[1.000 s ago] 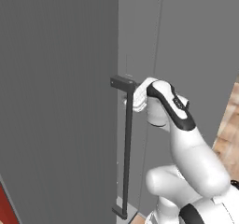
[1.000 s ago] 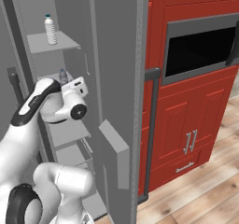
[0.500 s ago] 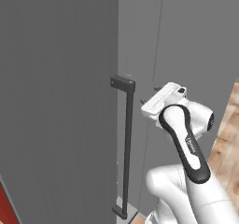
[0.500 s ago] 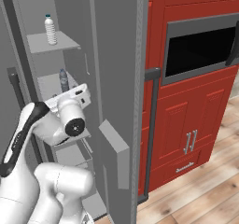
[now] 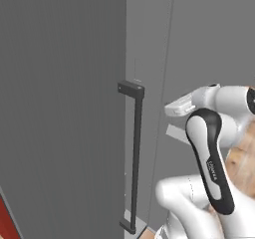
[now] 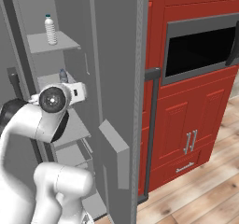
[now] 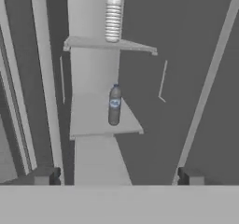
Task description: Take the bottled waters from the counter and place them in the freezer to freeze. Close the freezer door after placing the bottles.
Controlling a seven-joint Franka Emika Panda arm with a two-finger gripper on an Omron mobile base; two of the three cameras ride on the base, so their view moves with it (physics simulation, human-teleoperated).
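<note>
At the far left of the left base view stands the closed neighbouring door (image 5: 60,108), its long dark bar handle (image 5: 134,158) running vertically. The handle's long axis is upright; the arm rises just to its right.

Moving right, the hand view looks into the freezer (image 7: 196,78). Two bottled waters stand upright on pale shelves: the upper bottle (image 7: 112,15) on the top shelf (image 7: 135,45), the lower bottle (image 7: 114,105) on the middle shelf (image 7: 88,120). Both are ahead of the tool (image 7: 116,178), well apart from it. The tool's fingers (image 7: 189,176) stand wide apart and hold nothing.

In the right base view, the same upper bottle (image 6: 50,30) and lower bottle (image 6: 63,75) show above and behind the wrist. Further right is the red oven cabinet (image 6: 196,101).

Judgement: both bottles appear placed, so door closing remains. The open freezer door's handle lies to the arm's right, on the door's outer face, so the tool must withdraw from the compartment and reach rightward around the door edge.
</note>
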